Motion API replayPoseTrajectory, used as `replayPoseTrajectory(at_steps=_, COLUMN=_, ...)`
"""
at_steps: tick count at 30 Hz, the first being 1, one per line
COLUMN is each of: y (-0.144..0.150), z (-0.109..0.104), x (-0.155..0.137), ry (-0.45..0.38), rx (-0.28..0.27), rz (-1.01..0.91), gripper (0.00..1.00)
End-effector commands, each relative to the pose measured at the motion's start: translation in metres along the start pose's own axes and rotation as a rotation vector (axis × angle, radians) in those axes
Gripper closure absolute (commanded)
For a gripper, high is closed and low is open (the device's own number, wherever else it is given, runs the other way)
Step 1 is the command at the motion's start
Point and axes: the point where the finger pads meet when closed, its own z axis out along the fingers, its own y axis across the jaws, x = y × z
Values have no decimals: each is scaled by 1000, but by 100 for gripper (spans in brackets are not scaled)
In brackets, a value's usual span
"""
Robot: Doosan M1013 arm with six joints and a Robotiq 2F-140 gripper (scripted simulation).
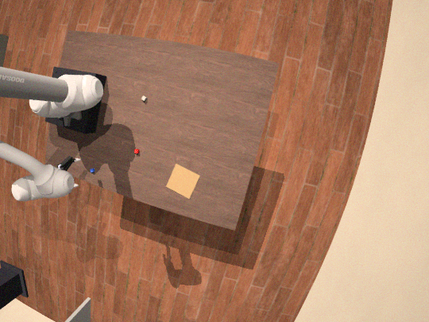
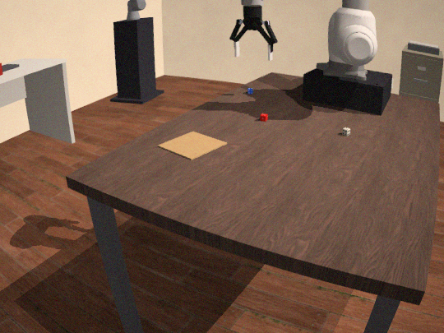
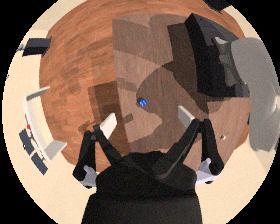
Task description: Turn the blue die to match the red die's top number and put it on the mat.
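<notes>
Three dice are sitting on the worktop (image 2: 288, 191): one blue die (image 2: 250, 90), one red die (image 2: 264, 117) and one white die (image 2: 346, 131). One tan mat (image 2: 192, 144) is lying there too.

Three dice and mat on surface (image 2: 288, 191). Blue die (image 2: 250, 90) far back, near surface edge. Red die (image 2: 264, 117) nearer front, right of blue die. White die (image 2: 346, 131) well apart, further right. Mat (image 2: 192, 144) in front of red die, toward left edge, nothing on it. Arm base (image 2: 382, 85) at back right corner. Pincer (image 2: 252, 52) high above blue die, spread wide, holding nothing.
</notes>
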Motion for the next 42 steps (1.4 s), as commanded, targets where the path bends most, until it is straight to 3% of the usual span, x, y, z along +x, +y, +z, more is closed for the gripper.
replayPoseTrajectory(at_steps=1, y=1, z=4, x=-1, ry=-7, rx=1, rz=15, gripper=0)
replayPoseTrajectory(at_steps=5, y=1, z=11, x=-1, ry=-6, rx=1, rz=15, gripper=0)
replayPoseTrajectory(at_steps=18, y=0, z=90, x=-2, ry=-6, rx=1, rz=15, gripper=0)
replayPoseTrajectory(at_steps=42, y=0, z=96, x=-2, ry=-6, rx=1, rz=15, gripper=0)
